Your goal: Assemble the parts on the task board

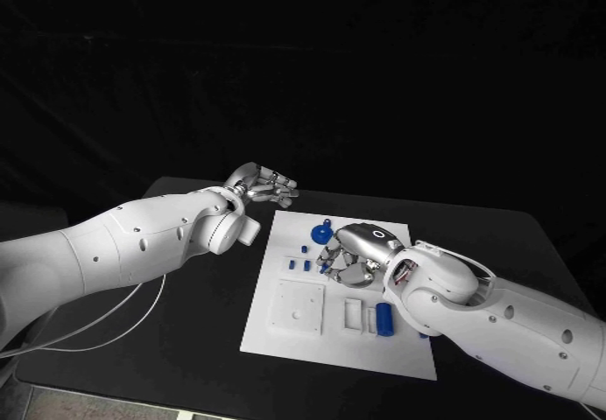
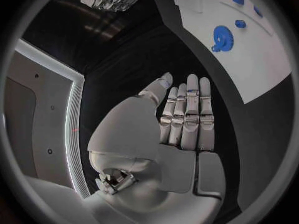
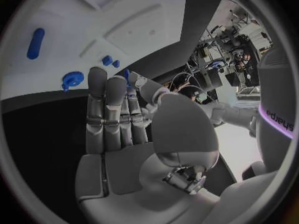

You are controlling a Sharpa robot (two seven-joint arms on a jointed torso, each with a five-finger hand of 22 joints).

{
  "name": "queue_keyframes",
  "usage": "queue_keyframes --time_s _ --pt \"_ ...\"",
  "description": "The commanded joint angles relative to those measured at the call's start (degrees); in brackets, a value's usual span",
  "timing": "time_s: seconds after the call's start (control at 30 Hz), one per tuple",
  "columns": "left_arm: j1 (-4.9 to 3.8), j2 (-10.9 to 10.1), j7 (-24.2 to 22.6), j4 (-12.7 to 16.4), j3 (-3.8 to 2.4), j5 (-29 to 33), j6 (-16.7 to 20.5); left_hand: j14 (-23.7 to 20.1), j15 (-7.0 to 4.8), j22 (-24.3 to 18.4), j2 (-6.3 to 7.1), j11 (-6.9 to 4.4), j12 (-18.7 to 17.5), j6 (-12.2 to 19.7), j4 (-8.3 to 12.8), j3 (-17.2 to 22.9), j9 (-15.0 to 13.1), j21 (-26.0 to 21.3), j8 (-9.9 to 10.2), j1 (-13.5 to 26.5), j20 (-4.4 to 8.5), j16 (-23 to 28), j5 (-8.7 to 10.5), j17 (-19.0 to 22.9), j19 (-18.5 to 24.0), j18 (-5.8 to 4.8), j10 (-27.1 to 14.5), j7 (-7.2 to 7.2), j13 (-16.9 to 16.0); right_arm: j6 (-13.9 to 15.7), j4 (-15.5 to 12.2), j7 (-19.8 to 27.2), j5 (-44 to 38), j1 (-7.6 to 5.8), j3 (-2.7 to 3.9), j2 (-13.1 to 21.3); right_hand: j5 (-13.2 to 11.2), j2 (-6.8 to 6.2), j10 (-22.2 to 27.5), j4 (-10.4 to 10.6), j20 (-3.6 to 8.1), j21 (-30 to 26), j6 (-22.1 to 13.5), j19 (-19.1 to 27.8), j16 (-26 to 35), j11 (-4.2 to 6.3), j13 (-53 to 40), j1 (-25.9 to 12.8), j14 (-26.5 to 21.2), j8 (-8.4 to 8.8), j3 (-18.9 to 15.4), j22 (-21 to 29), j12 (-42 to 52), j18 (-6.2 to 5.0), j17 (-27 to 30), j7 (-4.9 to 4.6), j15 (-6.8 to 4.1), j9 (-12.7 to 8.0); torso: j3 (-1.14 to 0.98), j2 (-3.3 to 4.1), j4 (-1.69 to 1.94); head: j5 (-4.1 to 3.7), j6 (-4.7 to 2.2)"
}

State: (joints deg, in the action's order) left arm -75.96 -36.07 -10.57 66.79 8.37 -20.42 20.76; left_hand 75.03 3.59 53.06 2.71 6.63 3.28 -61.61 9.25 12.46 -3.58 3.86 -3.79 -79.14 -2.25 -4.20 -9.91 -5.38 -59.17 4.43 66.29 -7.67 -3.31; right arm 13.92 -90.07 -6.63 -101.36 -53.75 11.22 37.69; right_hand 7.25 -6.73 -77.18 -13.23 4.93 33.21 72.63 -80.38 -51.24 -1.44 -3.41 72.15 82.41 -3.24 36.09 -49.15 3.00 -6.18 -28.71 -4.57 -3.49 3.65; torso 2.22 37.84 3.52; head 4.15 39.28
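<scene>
The white task board [image 1: 293, 337] lies mid-table. On it are a blue gear [image 1: 323, 233], a few small blue parts [image 1: 299, 262] and a blue cylinder [image 1: 385, 318]. My right hand [image 1: 354, 258] hovers over the board's far middle, just right of the small parts, fingers closed on a small blue part. A sliver of the blue part [image 3: 126, 74] peeks out beside its fingertips. My left hand [image 1: 263, 186] is raised past the board's far left corner, over the black table. Its fingers [image 2: 187, 112] are straight and empty, with the gear [image 2: 221, 37] beyond them.
The board has a square recessed plate [image 1: 300, 305] and rectangular slots [image 1: 355, 313] near its front. Black table [image 1: 202, 350] surrounds the board on every side. A thin white cable [image 1: 114, 319] hangs under my left arm.
</scene>
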Motion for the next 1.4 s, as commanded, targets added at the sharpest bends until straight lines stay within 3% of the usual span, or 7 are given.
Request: queue_keyframes --time_s 0.03,0.27,0.5,0.77,1.1,1.4 --pt "-0.07 0.55 -0.99 -0.14 -0.06 1.06 0.84 0.22 -0.06 -0.05 -0.33 -0.18 0.02 0.32 -0.06 -0.28 -0.03 0.02 0.13 -0.03 -0.14 0.04 0.06 -0.05 -0.39 -0.46 -0.32 -0.22 0.0 0.48 0.37 -1.7 -6.7 0.53 -0.55 -0.85 -0.2 0.46 -0.09 -0.04 0.0 -0.31 0.42 -0.3 -0.25 -0.05 -0.06 0.08 0.04 -0.38 0.28 -0.07 0.39 -0.78 0.06 0.07 -0.16 0.04 0.13 -0.17 0.07 0.63 0.24" --pt "-0.07 1.24 -1.07 -0.31 -0.05 1.21 0.91 0.1 -0.02 -0.32 -0.4 -0.17 0.01 0.33 -0.1 -0.29 -0.03 0.02 0.13 0.01 -0.18 0.05 0.04 -0.03 -0.33 -0.47 -0.36 -0.22 0.0 0.98 1.64 -3.11 -9.61 1.63 -1.93 -2.86 -0.3 0.35 -0.13 -0.05 0.03 -0.67 0.48 -0.44 -0.27 -0.03 -0.06 0.02 0.06 -0.38 0.56 -0.62 0.39 -0.78 0.13 0.1 -0.2 0.05 0.04 -0.1 0.04 1.58 0.73" --pt "-0.07 1.63 -1.04 -0.17 -0.05 1.33 0.77 -0.08 0.06 -0.6 -0.4 -0.11 0.02 0.45 -0.16 -0.34 -0.03 0.0 0.14 0.11 -0.24 0.1 0.08 0.01 -0.3 -0.46 -0.51 -0.25 0.0 1.74 3.36 -4.79 -12.06 2.61 -2.5 -4.58 -0.43 0.17 -0.22 -0.1 0.08 -1.07 0.6 -0.6 -0.39 -0.02 -0.05 0.0 0.04 -0.38 0.94 -1.37 0.38 -0.79 0.16 0.13 -0.25 0.05 0.01 -0.05 0.16 2.93 1.19" --pt "-0.07 1.68 -1.0 -0.14 -0.05 1.35 0.88 -0.21 0.11 -0.92 -0.38 -0.08 0.0 0.55 -0.18 -0.39 -0.03 -0.02 0.13 0.11 -0.32 0.09 0.11 0.04 -0.23 -0.43 -0.57 -0.27 0.01 1.5 4.94 -4.84 -12.65 3.06 -3.35 -5.37 -0.52 0.06 -0.31 -0.04 0.11 -1.64 0.68 -0.74 -0.44 0.01 -0.05 -0.02 0.01 -0.39 1.11 -2.19 0.39 -0.79 0.28 0.16 -0.29 0.05 0.01 -0.06 -0.06 3.01 1.62" --pt "-0.07 1.69 -0.95 -0.13 -0.05 1.36 0.84 -0.32 0.16 -1.35 -0.39 -0.06 0.02 0.55 -0.23 -0.44 -0.03 0.02 0.13 0.11 -0.36 0.09 0.08 0.07 -0.27 -0.42 -0.61 -0.27 0.0 1.08 5.69 -4.17 -12.45 3.21 -4.21 -6.04 -0.53 0.09 -0.31 -0.03 0.12 -1.81 0.68 -0.8 -0.42 0.02 -0.05 -0.07 0.02 -0.38 1.12 -2.32 0.39 -0.78 0.33 0.16 -0.3 0.05 -0.03 -0.06 -0.01 3.56 1.85" --pt "-0.07 1.82 -0.92 -0.16 -0.05 1.36 0.79 -0.4 0.2 -1.68 -0.38 -0.03 0.02 0.66 -0.3 -0.49 -0.03 0.01 0.14 0.16 -0.4 0.11 0.09 0.1 -0.3 -0.41 -0.69 -0.3 0.0 1.01 5.8 -3.89 -12.35 3.25 -4.74 -6.28 -0.46 0.1 -0.32 -0.11 0.13 -2.1 0.7 -0.89 -0.4 0.02 -0.05 -0.11 0.01 -0.38 1.1 -2.54 0.38 -0.76 0.4 0.17 -0.31 0.05 0.07 -0.09 -0.05 3.76 1.97"
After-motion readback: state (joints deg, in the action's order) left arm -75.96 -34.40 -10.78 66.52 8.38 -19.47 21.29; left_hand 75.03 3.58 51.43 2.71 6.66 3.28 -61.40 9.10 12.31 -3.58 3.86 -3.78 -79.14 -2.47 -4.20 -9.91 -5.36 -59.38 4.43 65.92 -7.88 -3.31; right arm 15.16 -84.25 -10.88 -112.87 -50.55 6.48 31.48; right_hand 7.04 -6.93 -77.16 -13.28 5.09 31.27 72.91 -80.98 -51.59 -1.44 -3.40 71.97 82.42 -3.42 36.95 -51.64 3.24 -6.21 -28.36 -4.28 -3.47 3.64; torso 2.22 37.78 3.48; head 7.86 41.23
